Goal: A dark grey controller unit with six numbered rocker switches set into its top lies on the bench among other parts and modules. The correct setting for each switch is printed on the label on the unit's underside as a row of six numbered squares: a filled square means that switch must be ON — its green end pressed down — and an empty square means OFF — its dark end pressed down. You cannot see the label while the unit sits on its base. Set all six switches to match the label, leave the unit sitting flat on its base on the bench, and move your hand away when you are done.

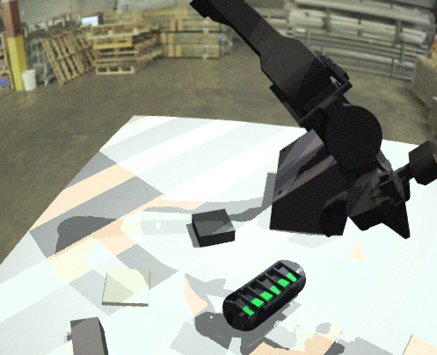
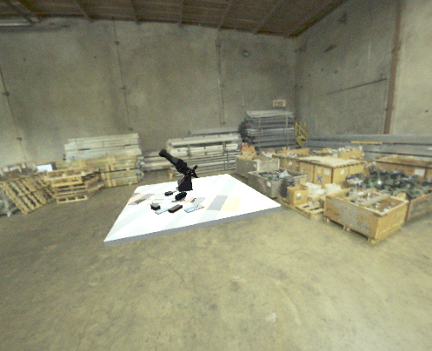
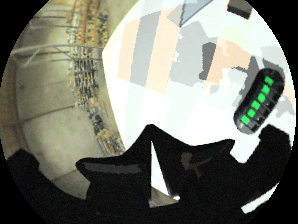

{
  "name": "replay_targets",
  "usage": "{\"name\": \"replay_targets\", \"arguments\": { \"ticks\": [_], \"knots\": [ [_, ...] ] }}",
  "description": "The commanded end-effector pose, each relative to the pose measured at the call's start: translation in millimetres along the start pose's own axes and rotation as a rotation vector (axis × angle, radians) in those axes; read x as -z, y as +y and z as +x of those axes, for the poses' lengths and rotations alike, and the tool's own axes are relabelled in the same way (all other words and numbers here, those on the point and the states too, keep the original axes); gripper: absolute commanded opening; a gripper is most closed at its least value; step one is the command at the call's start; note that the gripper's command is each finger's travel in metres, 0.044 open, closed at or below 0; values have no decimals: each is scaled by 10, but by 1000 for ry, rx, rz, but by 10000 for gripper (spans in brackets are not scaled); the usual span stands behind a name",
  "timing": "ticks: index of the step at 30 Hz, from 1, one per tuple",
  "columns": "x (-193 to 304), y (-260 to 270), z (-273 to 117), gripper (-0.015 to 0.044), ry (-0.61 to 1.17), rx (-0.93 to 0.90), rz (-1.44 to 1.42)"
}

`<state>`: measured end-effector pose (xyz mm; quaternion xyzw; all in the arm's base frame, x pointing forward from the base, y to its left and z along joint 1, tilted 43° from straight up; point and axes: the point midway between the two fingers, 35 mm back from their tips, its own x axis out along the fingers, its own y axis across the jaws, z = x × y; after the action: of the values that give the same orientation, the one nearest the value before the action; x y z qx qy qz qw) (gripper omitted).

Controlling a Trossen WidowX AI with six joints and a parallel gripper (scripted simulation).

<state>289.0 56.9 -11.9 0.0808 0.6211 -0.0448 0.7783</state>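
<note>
The pincer (image 3: 149,127) is closed on nothing, well apart from the controller unit (image 1: 265,295) (image 2: 181,196) (image 3: 259,101), which lies switches-up on the worktop (image 1: 228,151) (image 2: 242,200) (image 3: 175,107). A dark block (image 1: 213,228) (image 2: 169,193) sits between the unit and the worktop's far edge; a pale square plate (image 1: 127,287) lies nearer the left-hand edge in the top view.

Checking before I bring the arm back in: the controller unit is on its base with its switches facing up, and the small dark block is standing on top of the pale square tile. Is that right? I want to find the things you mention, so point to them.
Not quite: the small dark block (image 1: 213,228) sits apart from the pale square tile (image 1: 127,287), as the top view shows. The rest holds.
</note>
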Motion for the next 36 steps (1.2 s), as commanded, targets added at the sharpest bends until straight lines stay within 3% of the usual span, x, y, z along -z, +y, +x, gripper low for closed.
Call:
{"name": "replay_targets", "arguments": {
  "ticks": [1,15,36],
  "knots": [
    [-79,-531,-98,0,-64,96,68],
    [318,-2190,-581,0,-165,488,333],
    [362,-2415,-452,0,-166,512,350]
  ]
}}
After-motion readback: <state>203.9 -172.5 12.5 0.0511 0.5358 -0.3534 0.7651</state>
